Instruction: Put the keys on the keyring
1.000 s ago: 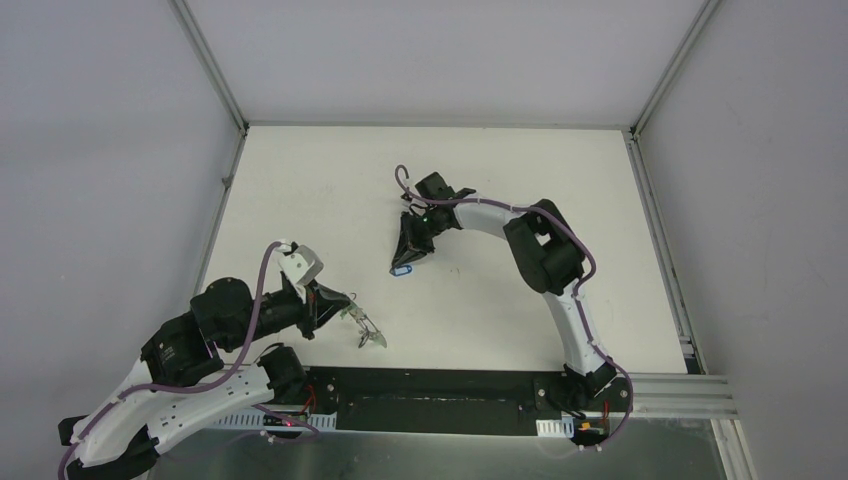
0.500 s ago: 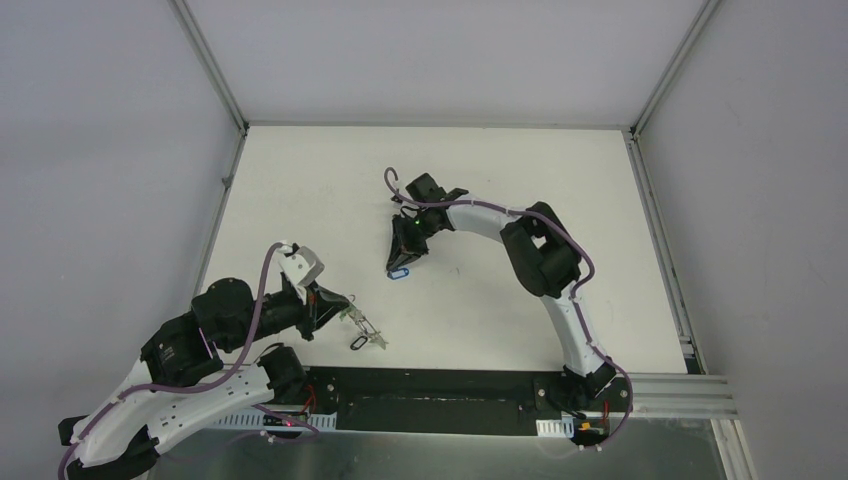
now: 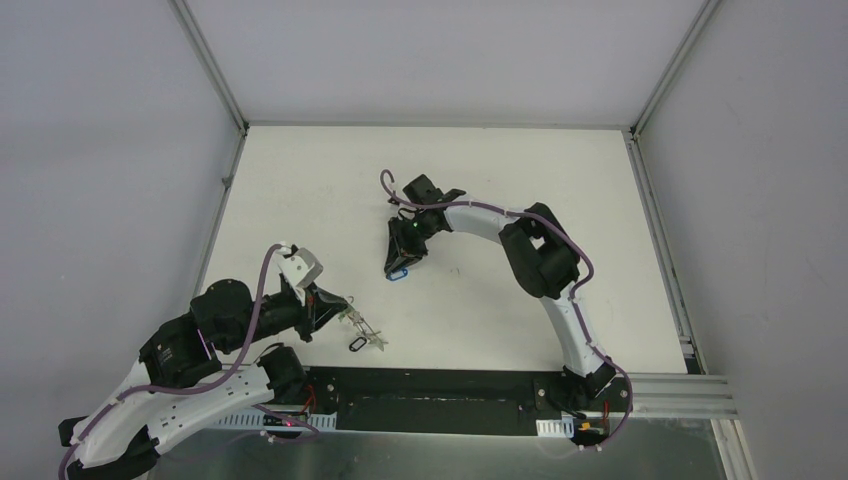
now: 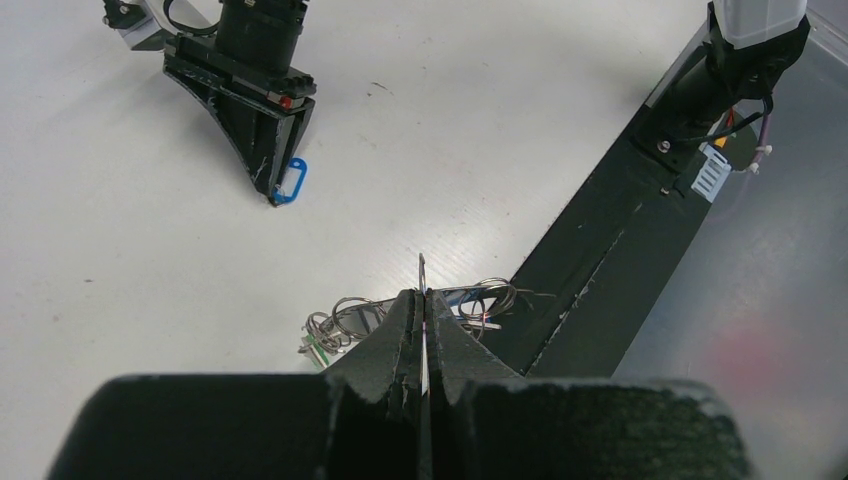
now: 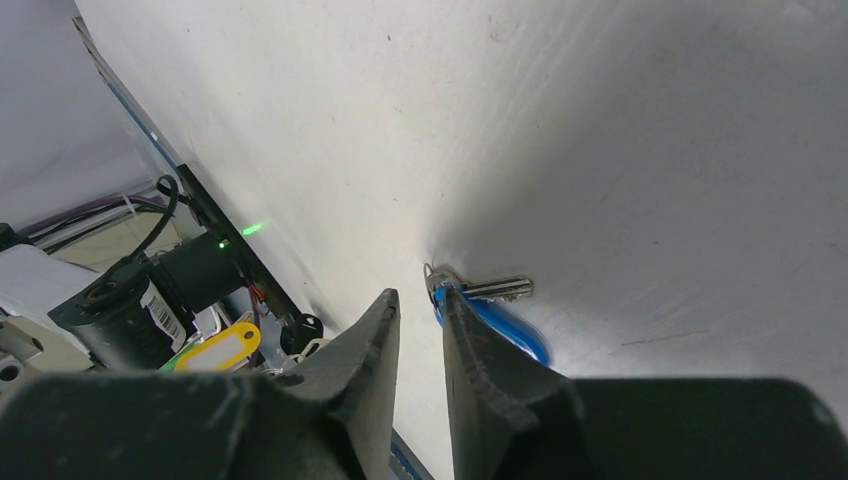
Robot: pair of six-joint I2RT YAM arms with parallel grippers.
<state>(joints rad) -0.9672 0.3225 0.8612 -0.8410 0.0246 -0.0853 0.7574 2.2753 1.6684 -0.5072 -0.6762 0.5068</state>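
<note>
Blue-tagged key (image 5: 505, 335) lies on the counter (image 5: 650, 150) just under your right fingers (image 5: 372, 335) — slightly parted, gripping nothing. Your left fingers (image 4: 398, 335) clamp tight on the keyring (image 4: 340, 320), near the counter's front edge.

Plenty of bare counter (image 3: 500, 165) from 10 round to 2 o'clock, easy passage there. Dead centre is blocked. The right arm (image 3: 530, 255) arches across, and the right gripper (image 3: 396, 268) is tip-down at the blue-tagged key (image 5: 495, 320), fingers a slit apart. At 7 o'clock the left gripper (image 3: 338, 312) and keyring (image 3: 362, 336) crowd the near edge, just beside the black base rail (image 3: 440, 385). An open lane of counter runs between the two clusters.
</note>
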